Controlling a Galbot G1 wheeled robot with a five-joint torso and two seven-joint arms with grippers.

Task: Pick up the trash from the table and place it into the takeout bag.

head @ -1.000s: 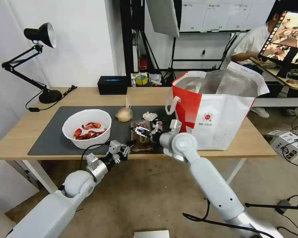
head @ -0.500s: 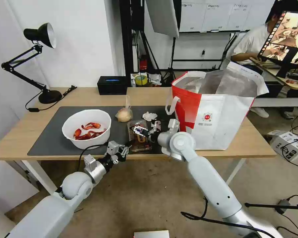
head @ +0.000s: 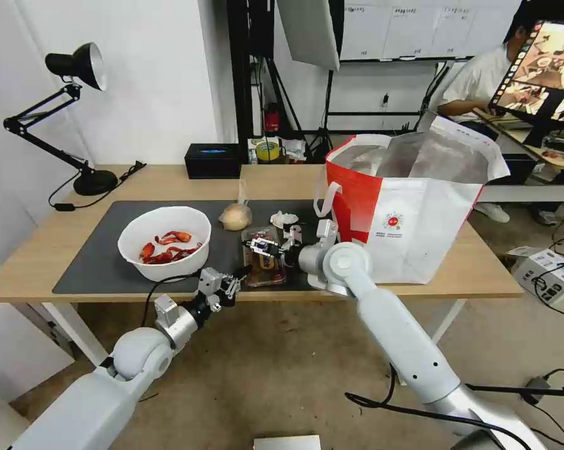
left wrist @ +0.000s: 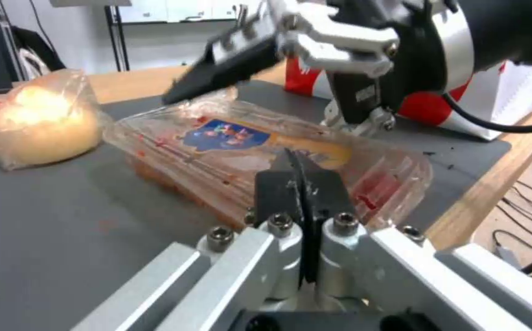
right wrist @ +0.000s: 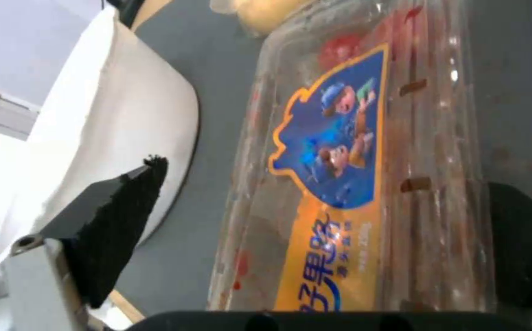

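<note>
The tomato tray (head: 264,265) lies on the counter (head: 481,269) mat near the front edge, long axis pointing away from the robot. The right gripper (head: 264,248) is released, fingers astride it. The left gripper (head: 232,286), clenched, waits beside its near end.

Clear tray (head: 264,265) partly hidden under right gripper (head: 264,249), its smallest label print too small to read, takeout bag (head: 413,206) interior contents unclear, tissue (head: 283,219) half covered by the wrist.
</note>
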